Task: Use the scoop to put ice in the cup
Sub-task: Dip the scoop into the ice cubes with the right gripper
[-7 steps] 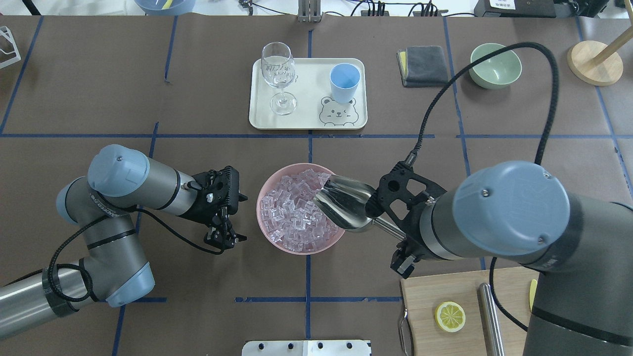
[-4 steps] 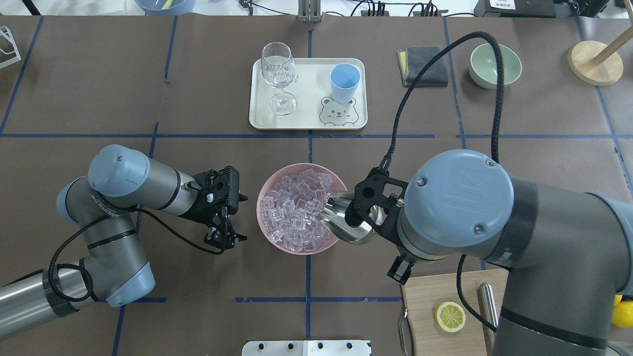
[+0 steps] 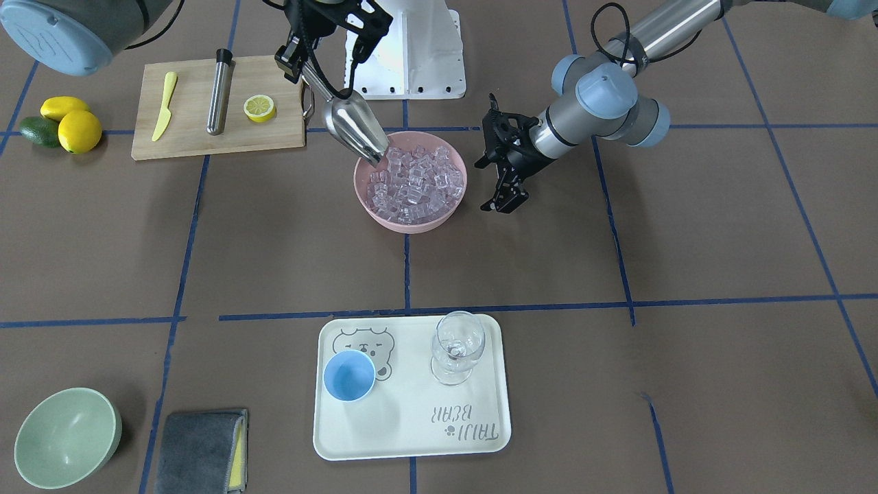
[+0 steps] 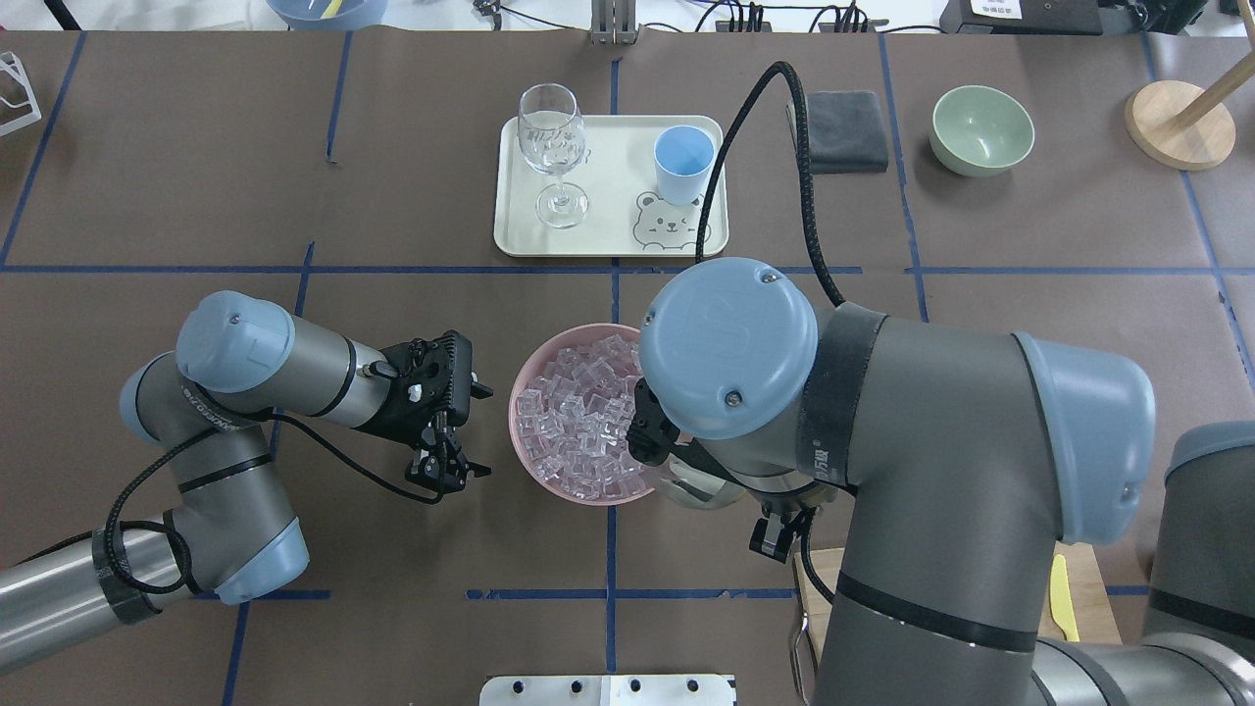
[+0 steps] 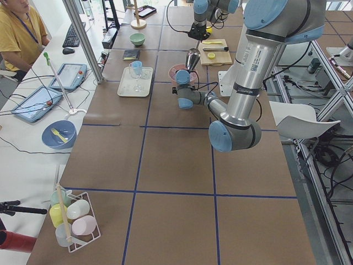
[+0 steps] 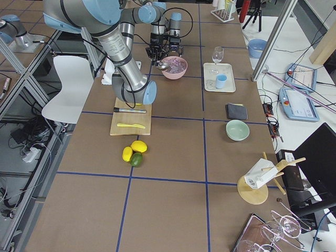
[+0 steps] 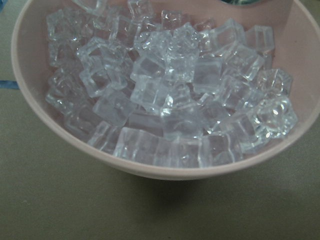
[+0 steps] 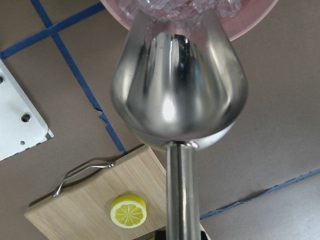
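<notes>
The steel scoop (image 3: 353, 130) tilts steeply mouth-down, its front lip just above the ice (image 3: 411, 180) at the edge of the pink bowl (image 3: 411, 223). My right gripper (image 3: 302, 65) is shut on the scoop's rod handle (image 8: 182, 190); in the overhead view the wrist hides it and only part of the scoop (image 4: 701, 490) shows. My left gripper (image 4: 478, 431) stands open and empty just beside the bowl (image 4: 520, 431), its camera filled with ice (image 7: 170, 90). The light-blue cup (image 4: 683, 157) stands upright on the cream tray (image 4: 608, 240), with no ice visible inside.
A wine glass (image 4: 551, 147) shares the tray. A cutting board (image 3: 219, 137) holds a lemon half (image 3: 259, 108), a yellow knife and a steel cylinder. A green bowl (image 4: 980, 127) and grey cloth (image 4: 843, 127) sit far right; lemons and an avocado (image 3: 62, 123) lie beside the board.
My right gripper has stayed at the bowl and tipped the scoop more steeply mouth-down at the ice. The left arm has barely moved.
</notes>
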`<action>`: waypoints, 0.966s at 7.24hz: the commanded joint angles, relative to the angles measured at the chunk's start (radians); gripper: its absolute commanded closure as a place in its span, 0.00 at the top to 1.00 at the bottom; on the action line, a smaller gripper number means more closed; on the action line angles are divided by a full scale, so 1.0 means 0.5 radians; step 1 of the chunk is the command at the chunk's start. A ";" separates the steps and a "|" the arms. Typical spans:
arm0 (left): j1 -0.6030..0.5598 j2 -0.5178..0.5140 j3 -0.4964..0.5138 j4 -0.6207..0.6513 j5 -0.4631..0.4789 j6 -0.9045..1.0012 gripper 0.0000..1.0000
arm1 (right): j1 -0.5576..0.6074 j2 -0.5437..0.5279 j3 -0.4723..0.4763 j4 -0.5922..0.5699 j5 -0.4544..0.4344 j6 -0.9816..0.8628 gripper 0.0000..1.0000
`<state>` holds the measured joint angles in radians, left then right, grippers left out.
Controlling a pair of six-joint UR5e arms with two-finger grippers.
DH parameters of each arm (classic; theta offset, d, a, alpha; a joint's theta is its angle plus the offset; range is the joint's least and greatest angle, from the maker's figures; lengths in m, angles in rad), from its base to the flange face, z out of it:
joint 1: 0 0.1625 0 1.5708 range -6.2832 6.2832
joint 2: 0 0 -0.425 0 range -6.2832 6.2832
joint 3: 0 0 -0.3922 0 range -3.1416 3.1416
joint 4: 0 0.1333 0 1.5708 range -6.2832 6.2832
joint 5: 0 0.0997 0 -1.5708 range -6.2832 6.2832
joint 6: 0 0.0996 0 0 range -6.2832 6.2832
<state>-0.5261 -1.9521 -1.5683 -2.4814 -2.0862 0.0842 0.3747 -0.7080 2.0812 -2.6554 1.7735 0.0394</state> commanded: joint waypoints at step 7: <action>0.000 -0.026 -0.008 -0.001 -0.003 0.000 1.00 | 0.134 0.176 -0.330 -0.058 0.052 -0.110 0.00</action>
<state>-0.5260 -1.9634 -1.5723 -2.4820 -2.0877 0.0844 0.4401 -0.6343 1.9451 -2.6858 1.7950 -0.0110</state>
